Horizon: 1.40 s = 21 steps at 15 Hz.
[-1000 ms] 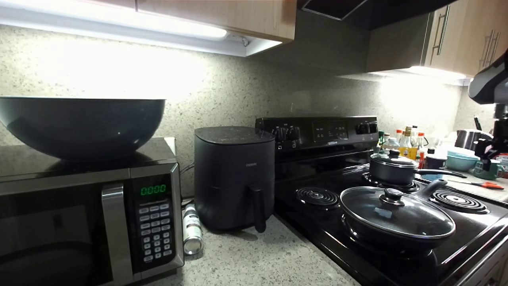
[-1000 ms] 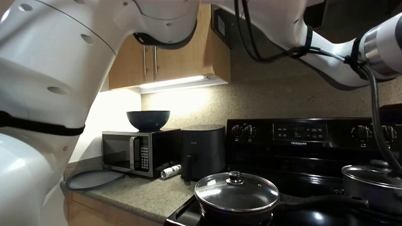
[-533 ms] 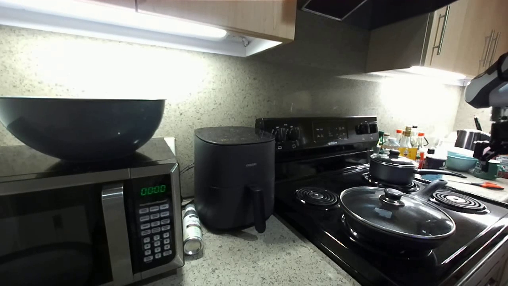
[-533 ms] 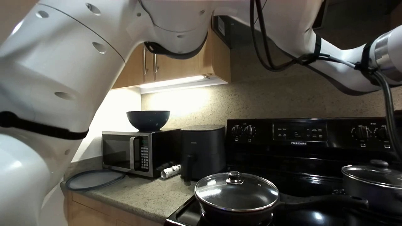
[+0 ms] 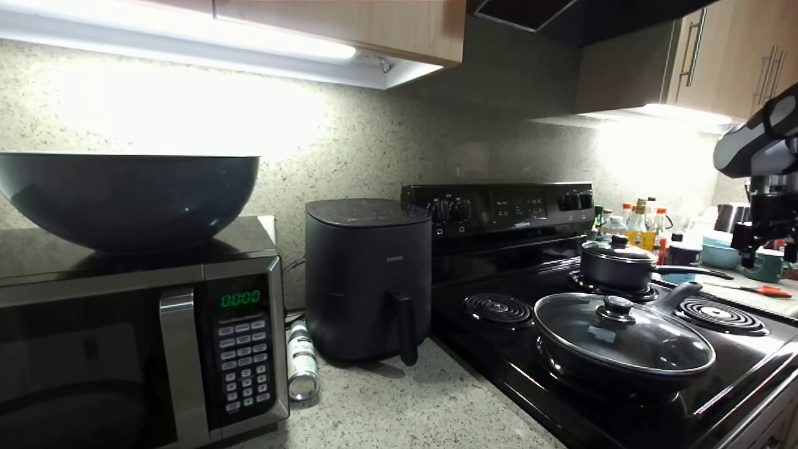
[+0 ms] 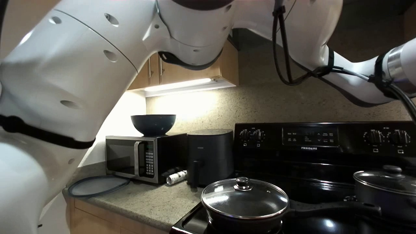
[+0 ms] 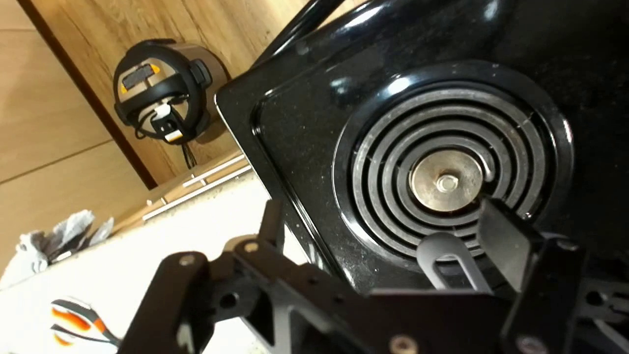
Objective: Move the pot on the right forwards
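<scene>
The pot (image 5: pixel 614 269) is a small, deep, dark grey saucepan with a glass lid. It sits on the back right burner in both exterior views, cut off by the frame edge in one of them (image 6: pixel 386 200). Its stick handle (image 5: pixel 693 270) points towards the stove's front right. In the wrist view the slotted handle end (image 7: pixel 432 250) shows between the open fingers, in front of the coil; the pot body is hidden there. My gripper (image 7: pixel 379 206) is wide open and holds nothing. In an exterior view the gripper (image 5: pixel 768 252) hangs above and right of the handle, apart from it.
A wide lidded pan (image 5: pixel 623 346) stands on the front left burner, its handle (image 5: pixel 676 298) near the pot. A bare coil burner (image 7: pixel 452 167) lies at front right. Orange-handled pliers (image 7: pixel 78 322) lie on the right counter. Bottles (image 5: pixel 642 227) and a green mug (image 5: pixel 764 267) stand behind.
My gripper has moved left in an exterior view, closer to the pot's handle, and has turned so both fingers show. The arm links have shifted right and down. Pot and pan are unmoved.
</scene>
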Motion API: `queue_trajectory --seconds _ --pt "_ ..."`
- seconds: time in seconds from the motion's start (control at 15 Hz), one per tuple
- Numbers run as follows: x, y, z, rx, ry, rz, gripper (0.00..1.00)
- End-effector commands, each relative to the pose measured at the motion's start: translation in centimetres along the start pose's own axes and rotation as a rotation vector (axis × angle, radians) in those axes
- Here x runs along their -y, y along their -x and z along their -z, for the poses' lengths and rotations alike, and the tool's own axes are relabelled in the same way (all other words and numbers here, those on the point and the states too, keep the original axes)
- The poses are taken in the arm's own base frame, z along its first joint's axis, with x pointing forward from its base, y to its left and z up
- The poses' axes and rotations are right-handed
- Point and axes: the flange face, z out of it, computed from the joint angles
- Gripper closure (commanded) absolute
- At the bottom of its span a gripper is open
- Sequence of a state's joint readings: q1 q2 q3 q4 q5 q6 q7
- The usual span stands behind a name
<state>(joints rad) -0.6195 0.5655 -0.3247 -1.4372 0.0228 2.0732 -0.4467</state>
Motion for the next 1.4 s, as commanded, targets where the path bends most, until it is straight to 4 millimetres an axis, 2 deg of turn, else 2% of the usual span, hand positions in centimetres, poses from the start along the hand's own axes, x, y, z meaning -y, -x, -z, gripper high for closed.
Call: queue_trajectory --seconds 0.0,0.07,0.13,0.47,0.6,1.0,1.13,1.2,1.33 --pt "-0.9 -2.6 -0.5 -0.059 0.010 0.184 0.00" --pt "-0.7 -3.2 -0.5 -0.074 0.006 0.232 0.00" --pt "-0.2 -2.0 -0.4 -0.038 -0.001 0.141 0.00" --pt "-0.1 -2.4 -0.9 -0.054 -0.006 0.155 0.00" --pt "0.5 -3.4 -0.9 -0.061 -0.026 0.211 0.00" --pt "4.1 -7.1 -0.4 -0.088 -0.006 0.305 0.00" --pt "5.0 -7.5 -0.7 -0.040 0.033 0.228 0.00" --pt "4.7 -7.0 -0.7 -0.078 -0.008 0.258 0.00" --pt "5.2 -7.4 -0.9 -0.062 0.006 0.244 0.00"
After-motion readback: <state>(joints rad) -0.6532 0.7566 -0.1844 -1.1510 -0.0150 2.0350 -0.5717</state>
